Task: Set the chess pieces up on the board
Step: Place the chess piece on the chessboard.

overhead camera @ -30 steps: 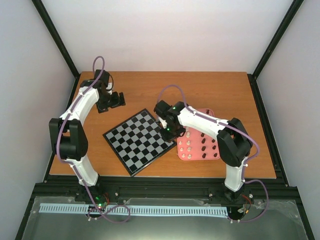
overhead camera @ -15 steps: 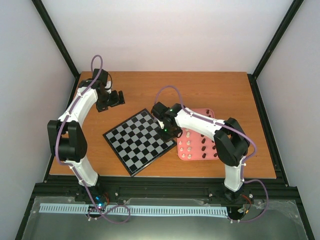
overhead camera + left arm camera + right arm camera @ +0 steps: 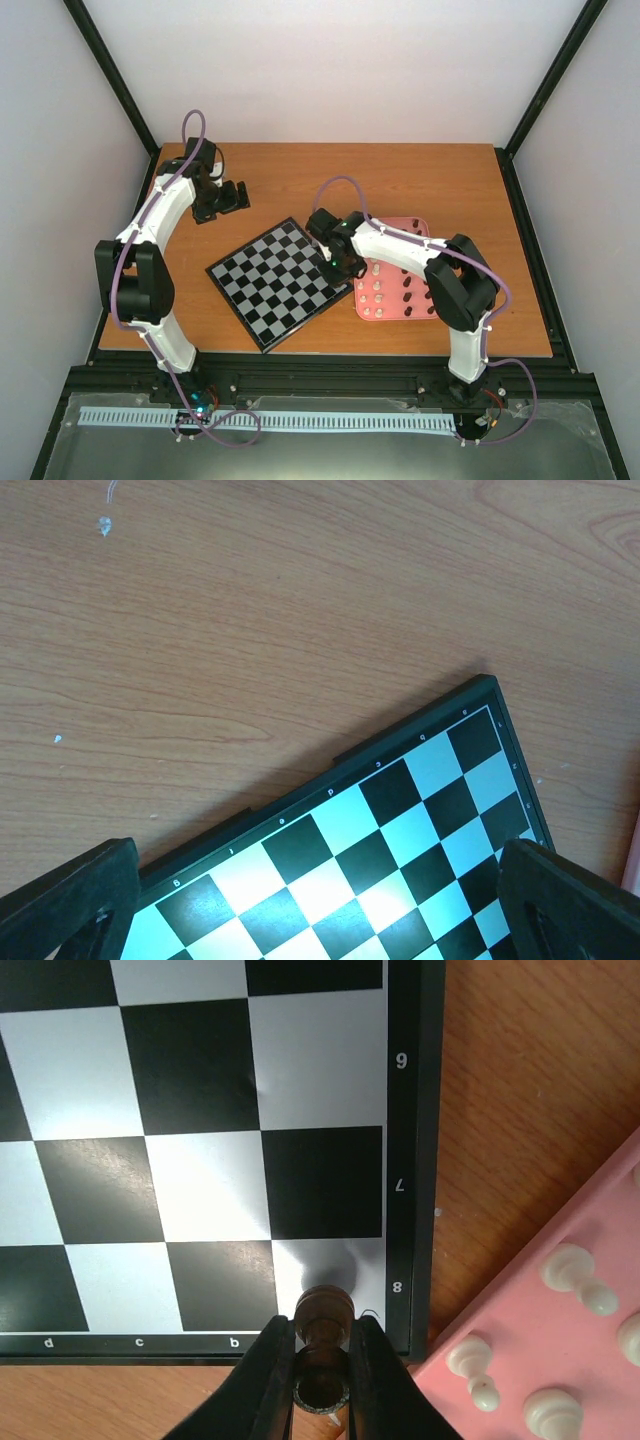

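The checkerboard board (image 3: 278, 282) lies turned like a diamond mid-table, with no pieces seen standing on it. My right gripper (image 3: 342, 268) is at its right corner, shut on a dark brown chess piece (image 3: 322, 1332), held just above the pale corner square by the rim mark 8 (image 3: 399, 1287). Cream-white and dark brown pieces stand in the pink tray (image 3: 415, 310); a few cream ones (image 3: 572, 1270) show in the right wrist view. My left gripper (image 3: 234, 196) hovers open and empty beyond the board's far-left edge (image 3: 330, 780).
The pink tray's corner (image 3: 520, 1350) lies close against the board's right corner. Bare wooden table (image 3: 420, 180) stretches behind the board and tray. Black frame posts and white walls enclose the table.
My right gripper has shifted slightly left and toward the board's right corner with the dark piece. My left arm has hardly moved.
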